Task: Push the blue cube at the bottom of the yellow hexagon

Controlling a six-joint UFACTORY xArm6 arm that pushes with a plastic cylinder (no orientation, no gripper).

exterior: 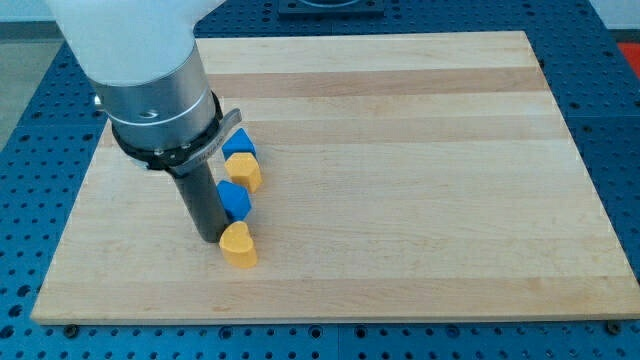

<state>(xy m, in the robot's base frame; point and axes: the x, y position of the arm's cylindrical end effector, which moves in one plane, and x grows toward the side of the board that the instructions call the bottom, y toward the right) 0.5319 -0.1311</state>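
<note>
My tip (pixel 207 238) stands on the wooden board (pixel 420 200) in the view's left half, a plain dark rod with nothing held, since it has no jaws to open or close. Its lower end sits just to the view's left of the lower yellow block (pixel 238 245), touching it or very nearly so; which, I cannot tell. Just above that, against the rod's right side, is the lower blue block (pixel 234 199), which looks cube-like. Above it lies the upper yellow block (pixel 245 171), a hexagon with flat sides and clear corners, and directly above that the upper blue block (pixel 238 144), partly tucked under the arm's grey collar (pixel 165 120). The four blocks form a short, slightly slanted column, alternating blue and yellow, each touching or nearly touching its neighbour. The board rests on a blue perforated table (pixel 40 200)
</note>
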